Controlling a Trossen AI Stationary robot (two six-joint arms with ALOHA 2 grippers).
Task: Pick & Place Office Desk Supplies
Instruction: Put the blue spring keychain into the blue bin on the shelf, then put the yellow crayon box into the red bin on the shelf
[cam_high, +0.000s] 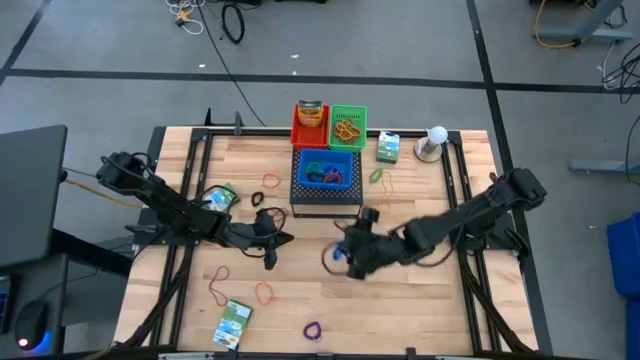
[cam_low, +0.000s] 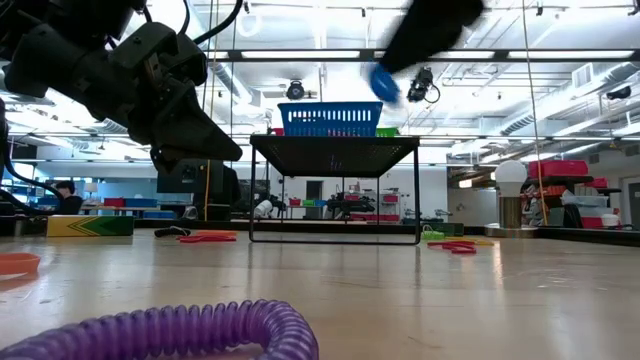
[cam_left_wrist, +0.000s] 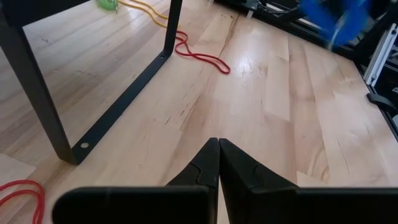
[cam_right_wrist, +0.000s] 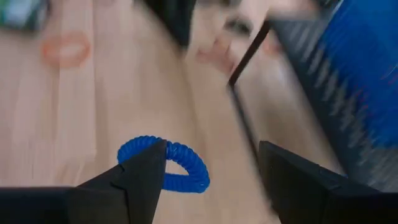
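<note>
The black stand with its blue basket blocks the worktop's middle toward the far edge. Both arms crowd the centre. Bare wood lies open along the near edge toward the right corner.

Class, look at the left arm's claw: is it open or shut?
Shut. In the left wrist view, the left claw has its two dark fingers pressed together, nothing between them, above the bare table.
</note>
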